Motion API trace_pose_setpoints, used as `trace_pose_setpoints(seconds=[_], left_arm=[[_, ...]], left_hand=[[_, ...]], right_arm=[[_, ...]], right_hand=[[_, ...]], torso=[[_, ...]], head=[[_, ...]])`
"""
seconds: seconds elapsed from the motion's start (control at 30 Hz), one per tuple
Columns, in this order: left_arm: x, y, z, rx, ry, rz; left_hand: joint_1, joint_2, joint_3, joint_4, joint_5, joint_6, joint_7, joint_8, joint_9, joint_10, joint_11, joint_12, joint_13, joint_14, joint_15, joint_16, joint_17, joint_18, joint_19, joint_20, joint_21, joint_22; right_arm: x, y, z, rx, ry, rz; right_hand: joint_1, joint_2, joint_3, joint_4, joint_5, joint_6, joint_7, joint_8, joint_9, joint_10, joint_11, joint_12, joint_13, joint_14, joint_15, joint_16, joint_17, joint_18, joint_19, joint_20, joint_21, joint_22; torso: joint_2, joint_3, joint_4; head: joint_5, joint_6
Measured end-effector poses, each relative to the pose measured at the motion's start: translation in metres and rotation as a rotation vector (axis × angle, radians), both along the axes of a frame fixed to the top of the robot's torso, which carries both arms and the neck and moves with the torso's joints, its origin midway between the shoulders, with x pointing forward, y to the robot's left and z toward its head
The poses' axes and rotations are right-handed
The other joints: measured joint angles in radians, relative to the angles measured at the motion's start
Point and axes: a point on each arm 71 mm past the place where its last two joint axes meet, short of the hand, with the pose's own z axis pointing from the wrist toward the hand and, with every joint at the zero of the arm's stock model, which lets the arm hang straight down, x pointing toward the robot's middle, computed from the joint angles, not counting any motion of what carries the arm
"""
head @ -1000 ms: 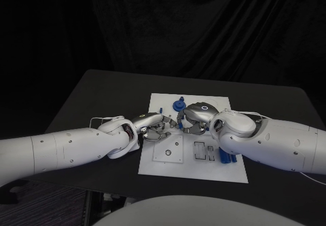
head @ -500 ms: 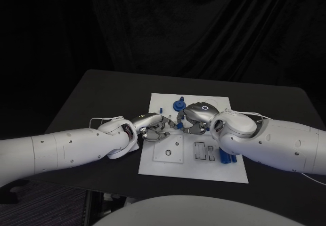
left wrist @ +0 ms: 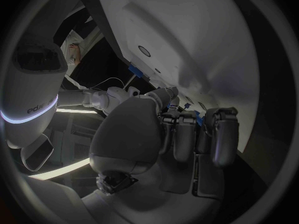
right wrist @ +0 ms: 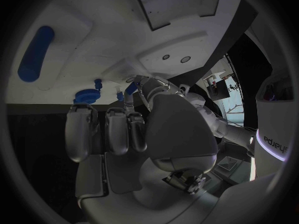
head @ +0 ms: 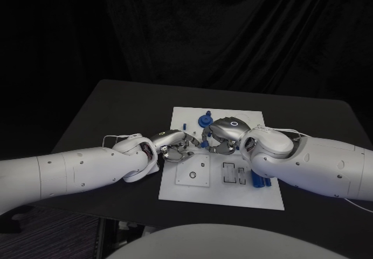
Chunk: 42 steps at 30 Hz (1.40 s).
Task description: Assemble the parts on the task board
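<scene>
Meeting over the middle of the white task board (head: 204,190) on the black table (head: 109,108), the left hand (head: 177,144) and right hand (head: 221,135) have their fingers curled in together around a small blue part (head: 204,141) between them, though which hand actually grips it cannot be told. Just beyond them a blue round part (head: 205,118) stands at the board's far edge, while a long blue piece (head: 257,178) lies on the board's right side, half hidden under the right arm (head: 311,162). Near the hands sit a square plate with a hole (head: 192,175) and two slots (head: 233,172), and the left arm (head: 70,172) crosses the table's left side.
</scene>
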Motion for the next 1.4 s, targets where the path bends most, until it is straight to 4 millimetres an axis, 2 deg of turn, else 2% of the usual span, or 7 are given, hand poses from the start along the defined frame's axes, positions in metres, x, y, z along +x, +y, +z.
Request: trace_pose_setpoints(seconds=[0.17,0.43,1.0,1.4], left_arm=[[0.0,0.0,-0.001,0.0,0.0,0.001],[-0.002,0.0,0.001,-0.01,-0.012,0.001],[-0.006,0.007,0.012,-0.06,-0.121,0.021],[-0.003,-0.007,0.011,-0.063,-0.128,0.003]], left_hand=[[0.0,0.0,0.0,0.0,0.0,0.002,0.002,0.0,-0.001,0.0,0.0,0.0,0.0,0.0,0.0,0.0,0.0,0.0,0.0,0.0,0.0,0.0],[-0.004,-0.004,0.003,0.003,0.0,0.039,0.011,0.004,0.0,0.0,0.007,0.0,0.0,0.0,0.0,0.0,0.0,0.0,0.0,0.0,0.0,0.0],[-0.004,-0.004,0.003,0.003,0.006,0.05,0.014,0.008,0.001,0.0,0.007,0.0,0.0,-0.004,0.004,0.0,0.0,0.0,0.0,0.0,0.0,0.0],[-0.004,-0.004,0.003,0.003,0.006,0.054,0.011,0.008,0.001,0.0,0.007,0.0,0.0,-0.004,0.004,0.0,0.0,0.0,0.0,0.0,0.0,0.0]], right_arm=[[0.0,0.001,0.0,-0.002,0.001,0.0],[0.0,0.0,-0.001,-0.008,0.006,-0.001],[0.002,-0.002,-0.002,-0.024,0.014,-0.009],[0.002,0.001,-0.003,-0.023,0.014,-0.005]], right_hand=[[0.002,0.0,0.0,0.0,0.0,0.0,0.0,0.0,0.0,0.0,0.0,0.0,0.0,0.0,0.0,0.0,0.0,0.0,0.0,0.0,0.0,0.0],[0.006,-0.004,0.0,0.0,-0.001,0.0,0.0,0.0,0.0,0.0,0.0,0.0,0.0,0.0,0.0,0.0,0.0,0.0,0.0,0.0,0.0,0.0],[0.003,-0.002,0.003,-0.003,-0.002,-0.002,-0.002,-0.005,0.0,0.0,0.0,0.0,0.0,0.0,0.0,0.0,0.0,0.0,0.0,0.0,0.0,0.0],[0.003,-0.002,0.003,-0.003,-0.005,0.0,0.0,-0.001,0.0,0.0,0.0,0.0,0.0,0.0,0.0,0.0,0.0,0.0,0.0,0.0,0.0,0.001]], torso=[[0.0,0.0,0.0004],[0.0,0.0,0.0005],[0.0,-0.0001,0.0],[0.0,0.0,0.0]], head=[[0.001,0.0],[0.004,0.0],[-0.002,0.0],[0.002,0.0]])
